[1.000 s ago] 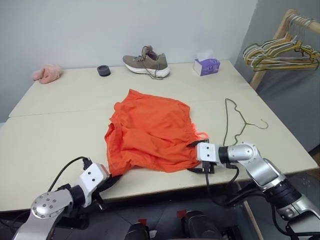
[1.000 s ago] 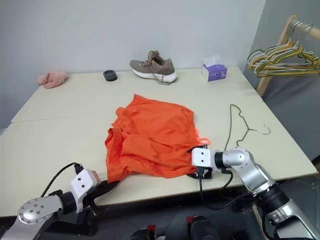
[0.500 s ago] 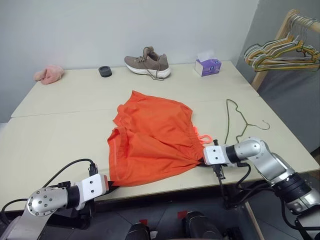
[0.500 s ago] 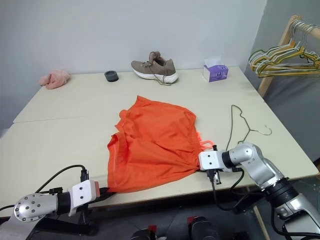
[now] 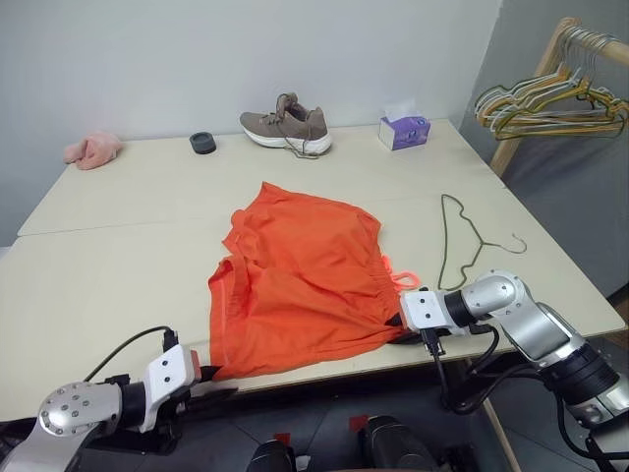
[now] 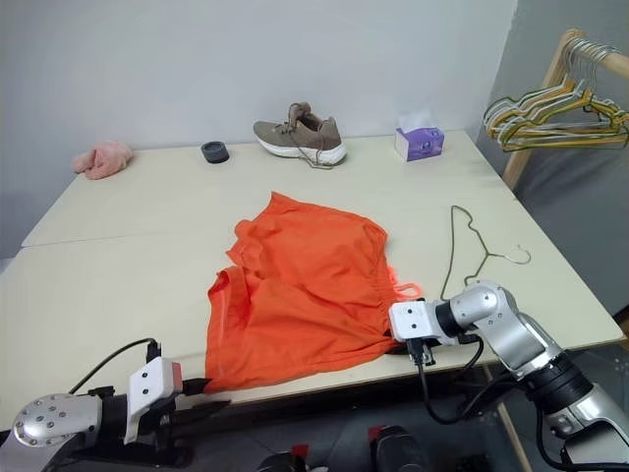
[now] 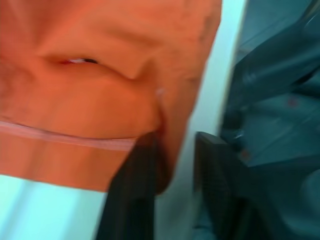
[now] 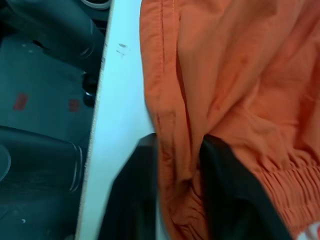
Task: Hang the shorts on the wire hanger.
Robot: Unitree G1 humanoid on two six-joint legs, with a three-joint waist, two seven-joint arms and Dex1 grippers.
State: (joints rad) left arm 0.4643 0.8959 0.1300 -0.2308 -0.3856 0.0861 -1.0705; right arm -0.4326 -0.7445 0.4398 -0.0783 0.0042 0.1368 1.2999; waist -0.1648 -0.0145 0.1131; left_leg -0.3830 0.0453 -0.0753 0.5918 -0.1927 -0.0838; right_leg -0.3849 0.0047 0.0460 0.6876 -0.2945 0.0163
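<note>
Count of items, head views:

- shorts [image 5: 300,280], orange: 1, its corners between the fingers of both grippers.
- wire hanger [image 5: 460,240], bare, flat on the table [image 5: 118,197]: 1, beyond the right fingers.
- Coloured hangers [image 5: 550,106] on a wooden rack: a bunch, number cannot be told.
- shoe [image 5: 286,125]: 1.
- tissue box [image 5: 405,130], purple: 1.
- Small dark round object [image 5: 202,143]: 1.
- pink fluffy cloth [image 5: 92,149]: 1.
- Grippers: 2, left gripper [image 5: 218,382] and right gripper [image 5: 403,317].
</note>
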